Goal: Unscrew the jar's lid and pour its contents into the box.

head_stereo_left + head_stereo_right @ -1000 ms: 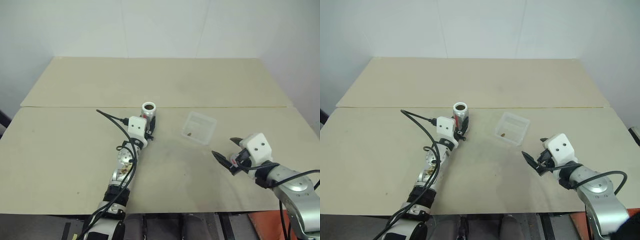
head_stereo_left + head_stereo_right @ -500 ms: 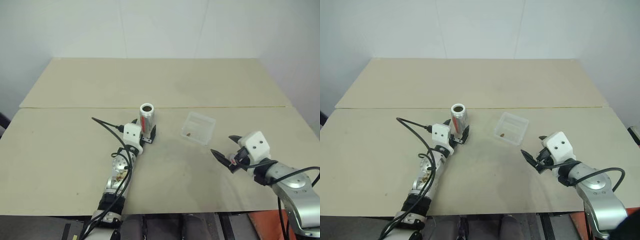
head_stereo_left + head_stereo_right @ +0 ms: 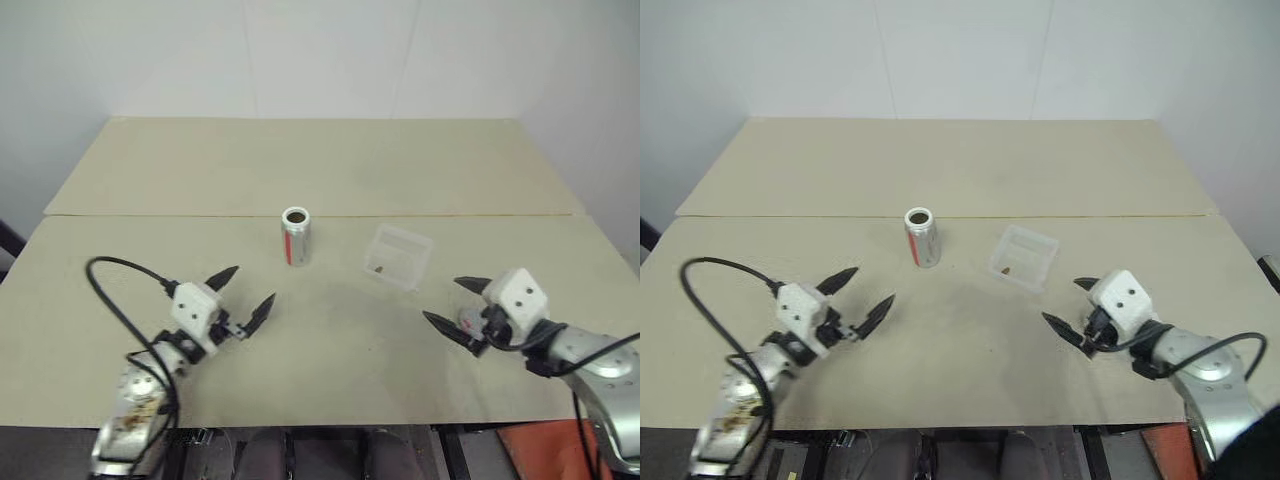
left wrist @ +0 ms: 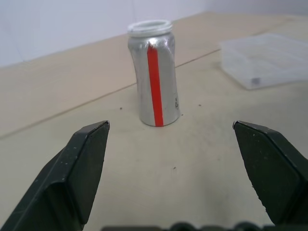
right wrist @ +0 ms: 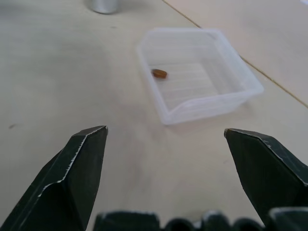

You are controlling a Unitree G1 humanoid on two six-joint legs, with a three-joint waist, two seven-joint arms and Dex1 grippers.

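Right wrist view: the contents (image 5: 159,73) are seen inside the box (image 5: 202,103), just beside the open jar (image 3: 296,236). Both claws, left claw (image 3: 244,294) and right claw (image 3: 464,306), are spread wide, empty. The light jar could be toppled by a careless sweep.

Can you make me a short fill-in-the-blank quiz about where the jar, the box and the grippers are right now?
1. The jar stands ____ on the table, with no lid on it.
2. The small brown bit lies inside the ____.
3. The left gripper and the right gripper both have their fingers ____.

Missing words: upright; box; open
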